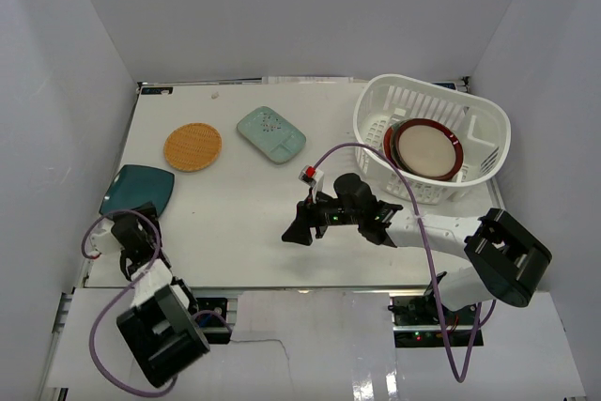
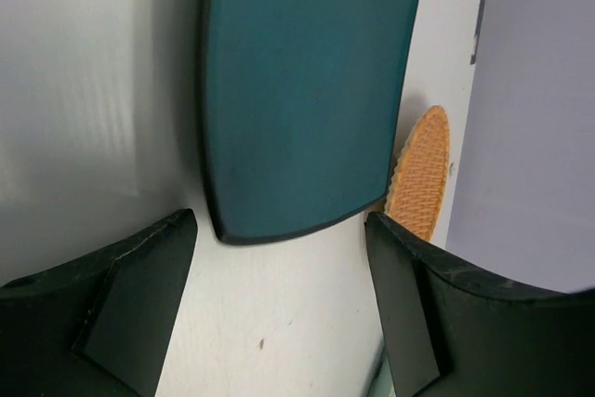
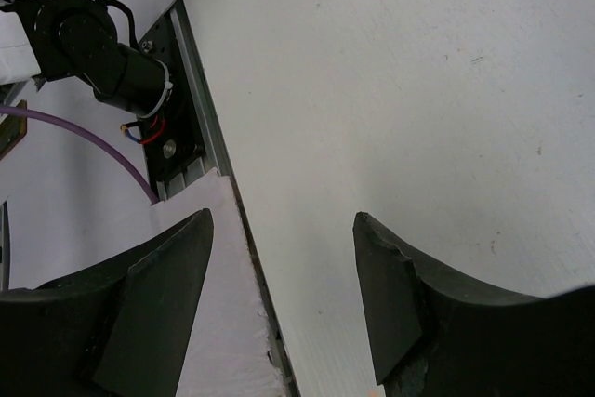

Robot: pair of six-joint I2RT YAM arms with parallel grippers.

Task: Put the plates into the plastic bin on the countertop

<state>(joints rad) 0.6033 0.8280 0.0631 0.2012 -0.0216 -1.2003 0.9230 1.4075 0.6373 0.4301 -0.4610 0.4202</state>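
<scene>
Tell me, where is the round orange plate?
In the top view, the orange plate lies on the countertop at far left, beside the mint plate and beyond the dark teal plate.

Setting: robotics lab test cell. Evidence: white panel walls (image 1: 282,7) enclosing a matte white desk (image 1: 244,223) on three sides; left arm (image 1: 155,326) and right arm (image 1: 413,227) bolted at its near edge; exposed purple cabling (image 1: 429,255); aluminium rail (image 3: 200,127) along the desk edge.

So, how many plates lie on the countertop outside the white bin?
3. The orange round plate at the back left, the mint plate to its right, the dark teal plate at the left edge. None seems hidden.
</scene>
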